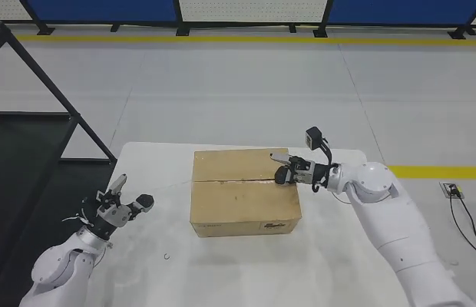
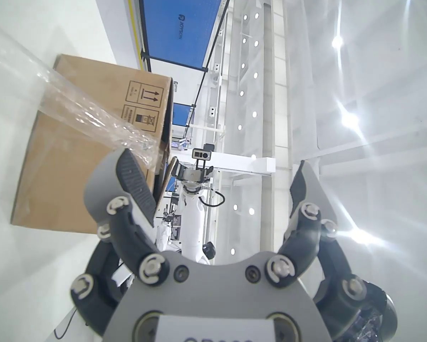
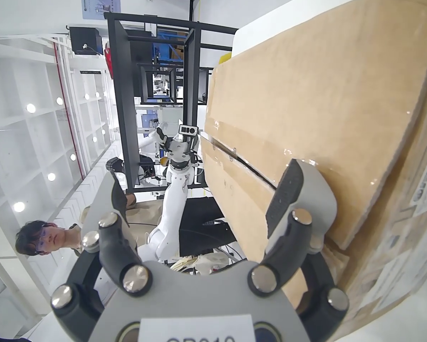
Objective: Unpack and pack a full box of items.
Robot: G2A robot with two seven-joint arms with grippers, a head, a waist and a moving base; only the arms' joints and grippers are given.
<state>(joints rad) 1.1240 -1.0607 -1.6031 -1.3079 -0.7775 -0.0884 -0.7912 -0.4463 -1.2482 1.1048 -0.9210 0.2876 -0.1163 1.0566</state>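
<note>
A brown cardboard box [image 1: 246, 192] stands in the middle of the white table [image 1: 330, 261] with its top flaps down and a seam [image 3: 241, 161] between them. My right gripper [image 1: 279, 168] is open at the right end of that seam; one finger [image 3: 295, 193] rests on the box [image 3: 323, 90] top, the other is up in the air above it. Left of the box, my left gripper [image 1: 132, 192] is open above the table. A strip of clear tape [image 2: 92, 112] clings to one of its fingers [image 2: 135, 179] and stretches to the left end of the box's seam.
A small dark hook-like bit [image 1: 167, 256] lies on the table in front of the box. A black metal rack [image 1: 38, 100] stands off the table's left side. Bare table surface lies in front of the box and to both sides.
</note>
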